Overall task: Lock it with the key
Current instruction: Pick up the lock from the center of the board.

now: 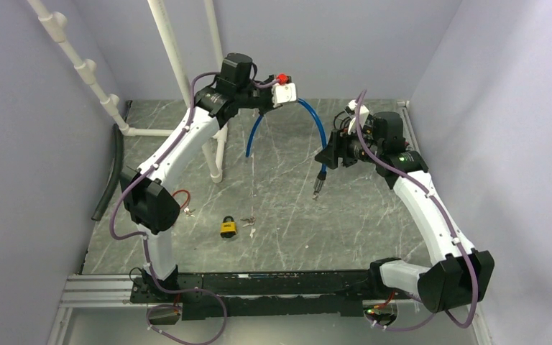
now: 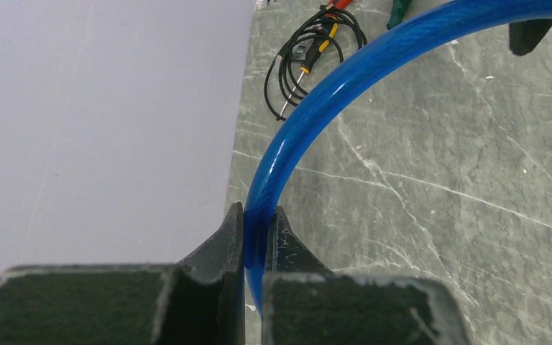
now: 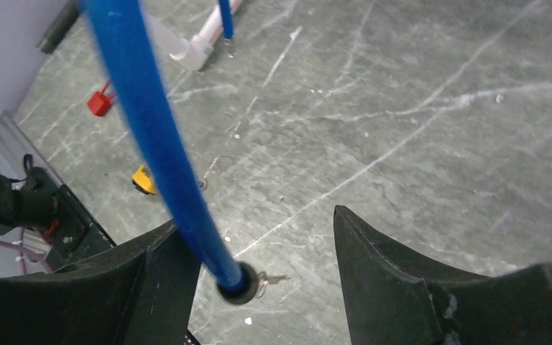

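A blue cable lock point(image 1: 309, 115) arches above the table. My left gripper point(image 1: 267, 106) is shut on it near the top of the arch; the left wrist view shows the cable point(image 2: 309, 108) pinched between the fingertips point(image 2: 259, 231). My right gripper point(image 1: 329, 157) is open around the cable's hanging right end. In the right wrist view the cable point(image 3: 158, 144) runs along the left finger point(image 3: 165, 273), and its black end cap point(image 3: 241, 285) hangs free between the jaws point(image 3: 259, 219). A yellow padlock point(image 1: 228, 228) lies on the table, also seen in the right wrist view point(image 3: 142, 180). Small keys point(image 1: 249, 220) lie beside it.
White PVC pipes point(image 1: 176, 65) stand at the back left, with one foot point(image 1: 217, 172) on the table. A black hose point(image 1: 109, 176) lies along the left wall. Coiled black wires point(image 2: 309, 50) lie near the wall. A small red piece point(image 3: 99, 103) sits on the table. A metal rail point(image 1: 259, 284) runs along the front.
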Robot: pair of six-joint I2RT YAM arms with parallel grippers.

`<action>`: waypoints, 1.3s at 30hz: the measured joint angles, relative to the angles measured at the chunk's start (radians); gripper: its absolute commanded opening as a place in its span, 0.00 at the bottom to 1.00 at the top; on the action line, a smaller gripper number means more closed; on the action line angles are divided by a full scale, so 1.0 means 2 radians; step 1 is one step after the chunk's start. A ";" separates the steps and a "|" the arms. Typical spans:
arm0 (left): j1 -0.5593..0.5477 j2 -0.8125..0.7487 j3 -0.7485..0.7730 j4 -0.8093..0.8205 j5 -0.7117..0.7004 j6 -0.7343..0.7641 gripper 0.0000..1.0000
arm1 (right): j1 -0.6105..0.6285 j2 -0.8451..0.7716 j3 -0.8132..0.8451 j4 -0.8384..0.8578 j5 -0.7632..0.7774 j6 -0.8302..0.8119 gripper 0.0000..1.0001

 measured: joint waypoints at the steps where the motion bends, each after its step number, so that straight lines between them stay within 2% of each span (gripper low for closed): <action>1: -0.002 0.000 0.002 -0.005 -0.005 0.001 0.00 | 0.001 0.004 -0.003 0.000 0.009 0.001 0.62; 7: -0.010 0.000 0.019 -0.031 -0.021 0.002 0.00 | 0.005 0.018 -0.019 0.000 0.042 0.009 0.36; 10: -0.012 0.001 0.030 -0.037 -0.030 0.002 0.00 | 0.005 0.018 -0.021 0.000 0.055 0.015 0.34; 14: -0.013 0.011 0.049 -0.041 -0.038 0.002 0.00 | 0.005 0.018 -0.022 0.003 0.070 0.021 0.22; 15: -0.014 0.013 0.049 -0.042 -0.040 0.002 0.00 | 0.006 0.018 -0.022 0.003 0.074 0.022 0.13; 16: -0.014 0.014 0.049 -0.043 -0.042 0.002 0.00 | 0.006 0.019 -0.022 0.003 0.076 0.023 0.00; 21: -0.015 0.022 0.049 -0.050 -0.049 -0.006 0.00 | 0.005 0.020 -0.022 0.003 0.070 0.019 0.00; 23: -0.015 0.023 0.054 -0.057 -0.049 -0.019 0.02 | -0.005 0.020 -0.022 0.003 0.043 0.010 0.00; 28: -0.014 0.025 0.072 -0.078 -0.036 -0.075 0.07 | -0.076 0.021 -0.021 0.036 -0.079 0.004 0.00; 33: -0.013 0.018 0.043 -0.067 -0.010 -0.146 0.11 | -0.143 0.021 -0.020 0.131 -0.197 0.054 0.00; 37: -0.010 0.016 0.023 -0.052 0.010 -0.210 0.11 | -0.153 0.021 -0.013 0.199 -0.266 0.101 0.00; 39: -0.003 0.016 0.022 -0.039 0.025 -0.248 0.16 | -0.154 0.021 -0.008 0.224 -0.293 0.124 0.00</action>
